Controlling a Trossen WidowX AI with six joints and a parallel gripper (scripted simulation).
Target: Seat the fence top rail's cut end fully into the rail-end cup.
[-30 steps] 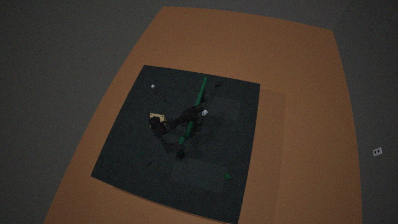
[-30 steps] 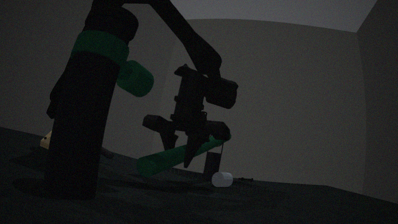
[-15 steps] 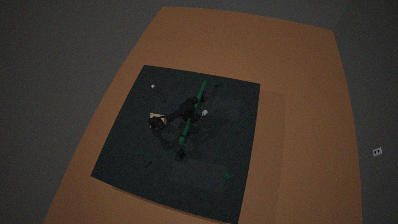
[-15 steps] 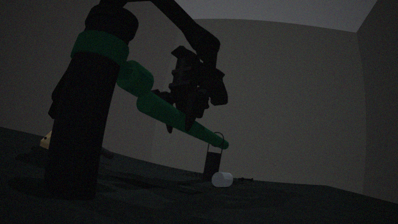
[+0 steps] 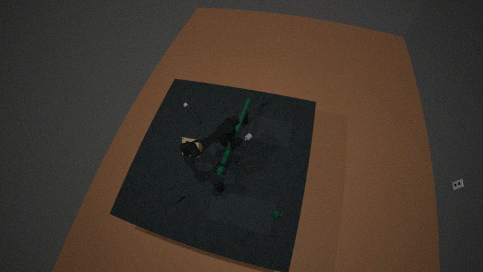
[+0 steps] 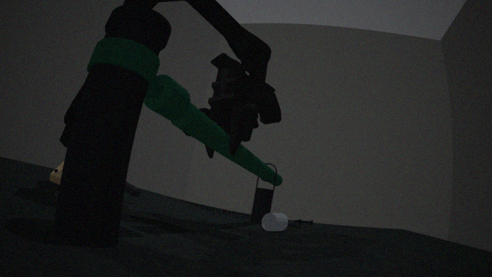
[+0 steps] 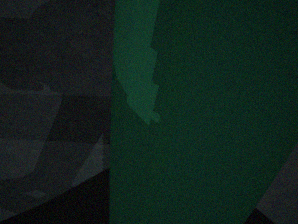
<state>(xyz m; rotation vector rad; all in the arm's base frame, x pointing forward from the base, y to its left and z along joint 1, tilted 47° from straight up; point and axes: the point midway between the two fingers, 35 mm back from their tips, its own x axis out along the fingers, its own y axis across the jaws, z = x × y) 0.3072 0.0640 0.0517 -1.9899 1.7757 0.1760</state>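
Observation:
The green rail (image 5: 225,155) (image 6: 249,159) (image 7: 200,100) is raised and slopes up toward the big post (image 6: 99,155). Its far end sticks out past the thin loop cap (image 6: 276,168) on the small post (image 6: 263,203). The green rail-end cup (image 5: 220,170) (image 6: 168,90) hangs on the brace band (image 6: 120,57), up near the post cap (image 6: 137,26). The rail's near end overlaps the cup's lower side in the exterior view; whether it is inside cannot be told. My gripper (image 6: 222,146) (image 7: 166,180) is shut on the rail, between cup and loop.
A white cylinder (image 5: 248,136) (image 6: 275,221) lies beside the rail. A cream plate (image 5: 185,139) (image 6: 57,175) is at the arm's base. A dark rod (image 5: 194,115) with a white tip, a small green piece (image 5: 276,214) and small dark bits lie on the dark mat (image 5: 152,152).

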